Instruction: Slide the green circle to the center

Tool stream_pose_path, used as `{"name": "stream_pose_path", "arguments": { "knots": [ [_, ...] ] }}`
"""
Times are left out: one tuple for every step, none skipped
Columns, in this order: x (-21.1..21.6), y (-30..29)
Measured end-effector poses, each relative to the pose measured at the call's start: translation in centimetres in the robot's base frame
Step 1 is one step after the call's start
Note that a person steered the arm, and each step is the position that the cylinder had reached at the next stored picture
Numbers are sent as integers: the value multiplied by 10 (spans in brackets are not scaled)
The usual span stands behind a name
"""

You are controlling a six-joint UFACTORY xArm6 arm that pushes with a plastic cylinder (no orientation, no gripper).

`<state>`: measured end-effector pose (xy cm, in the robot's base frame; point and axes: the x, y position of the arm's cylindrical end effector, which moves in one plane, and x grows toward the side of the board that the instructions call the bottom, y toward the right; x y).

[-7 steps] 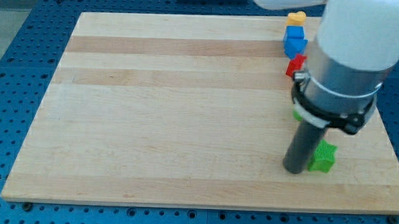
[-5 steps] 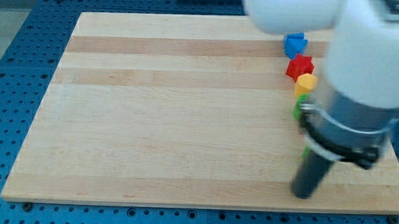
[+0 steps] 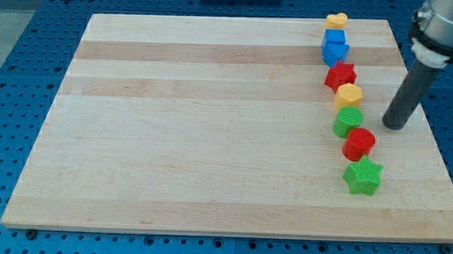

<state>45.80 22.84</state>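
Observation:
The green circle [image 3: 348,121] lies on the wooden board [image 3: 211,126] at the view's right, in a column of blocks. My tip [image 3: 394,126] rests on the board to the right of the green circle, a short gap away, not touching it. Above the green circle sits a yellow hexagon [image 3: 349,94]; below it a red circle [image 3: 358,143].
The column runs from the view's top down: a yellow block [image 3: 336,21], a blue block [image 3: 335,47], a red star [image 3: 340,74], then the blocks named, then a green star [image 3: 362,177]. The board's right edge is near my tip.
My tip has moved from the view's bottom, beside the green star, up and right to beside the green circle. The arm no longer hides the column of blocks.

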Motion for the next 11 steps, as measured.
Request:
{"name": "stream_pose_path", "arguments": {
  "knots": [
    [11, -32],
    [-7, -65],
    [-24, -84],
    [-36, -115],
    [-36, -154],
    [-28, -174],
    [-15, -181],
    [-1, -201],
    [12, -228],
    [1, -255],
    [-27, -257]
  ]
}}
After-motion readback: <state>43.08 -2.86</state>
